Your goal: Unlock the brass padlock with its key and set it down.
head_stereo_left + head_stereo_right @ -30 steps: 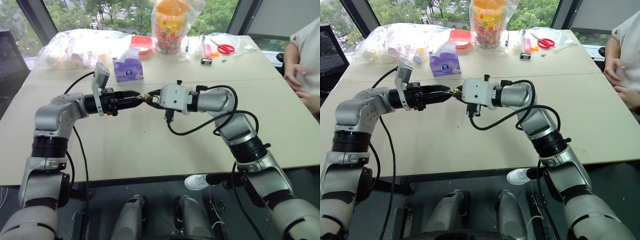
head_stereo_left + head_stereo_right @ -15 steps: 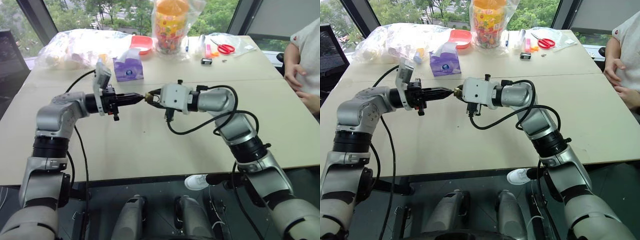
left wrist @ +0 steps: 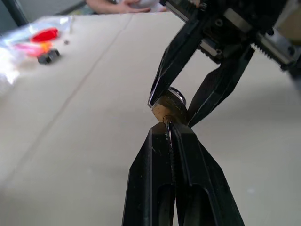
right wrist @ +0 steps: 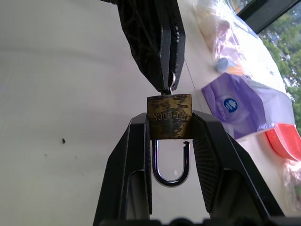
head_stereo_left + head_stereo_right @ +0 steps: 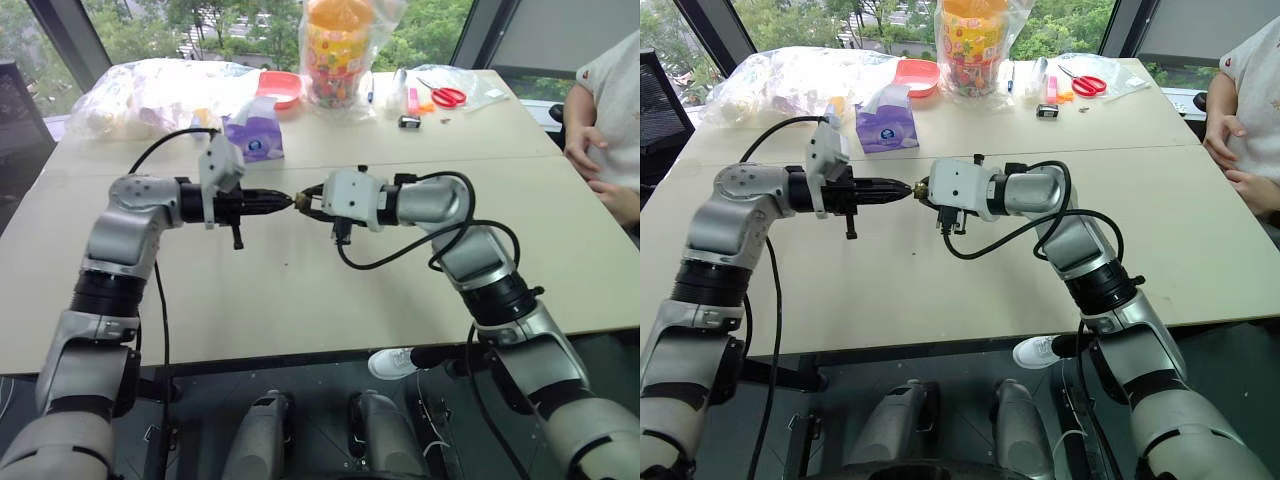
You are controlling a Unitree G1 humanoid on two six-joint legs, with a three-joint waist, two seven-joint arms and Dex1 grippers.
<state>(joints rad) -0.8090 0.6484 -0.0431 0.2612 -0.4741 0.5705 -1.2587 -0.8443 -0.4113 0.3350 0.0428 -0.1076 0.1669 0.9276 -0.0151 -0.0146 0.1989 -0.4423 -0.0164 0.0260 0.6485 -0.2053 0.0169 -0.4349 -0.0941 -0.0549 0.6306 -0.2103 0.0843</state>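
Right wrist view: my right gripper [image 4: 170,123] clamped the brass padlock [image 4: 170,116] by its body, above mid-table [image 5: 300,290]; shackle end looked sprung free; my left gripper [image 3: 170,129], fingers pinched together on the key [image 4: 171,81], met the keyway end-on.
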